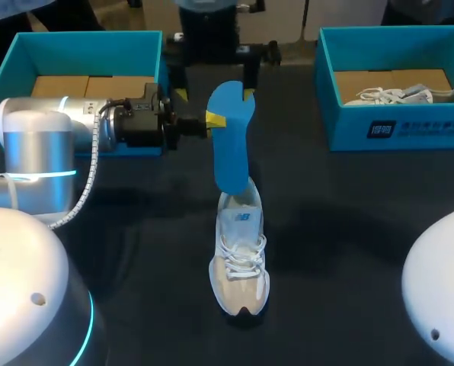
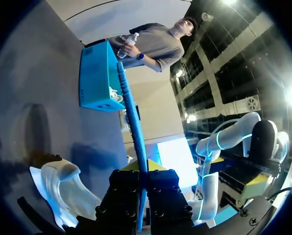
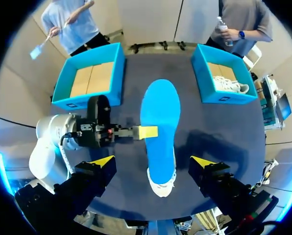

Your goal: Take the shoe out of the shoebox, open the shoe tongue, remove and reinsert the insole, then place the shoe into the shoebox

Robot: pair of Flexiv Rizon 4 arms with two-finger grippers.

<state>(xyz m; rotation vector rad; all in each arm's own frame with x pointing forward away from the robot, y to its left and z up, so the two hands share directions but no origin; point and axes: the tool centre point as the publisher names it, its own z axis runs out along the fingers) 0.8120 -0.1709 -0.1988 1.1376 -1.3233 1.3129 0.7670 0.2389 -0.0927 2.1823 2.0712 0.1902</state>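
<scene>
Dark matte tabletop [image 1: 349, 229] carries two open teal cardboard shoeboxes at its far side: the left shoebox [image 1: 82, 42] shows only its brown floor, and the right shoebox [image 1: 394, 130] holds a second pale sneaker. Between them and nearer the robot lies the white lace-up sneaker [image 1: 240, 263], its long axis running away from the robot, toe toward it. A blue foam insole [image 1: 231, 137] stands almost upright over the sneaker, its lower end at or in the shoe's mouth. The left gripper [image 1: 215, 118] comes in level from the left and is clamped on the insole's side edge, up in its upper half. The right gripper [image 3: 152, 161] hangs high above the shoe and insole, looking down on them, fingers spread wide and holding nothing. In my judgement the coming move rests on that upright axis: the left arm alone has the insole, which must travel along its own length in line with the shoe.
</scene>
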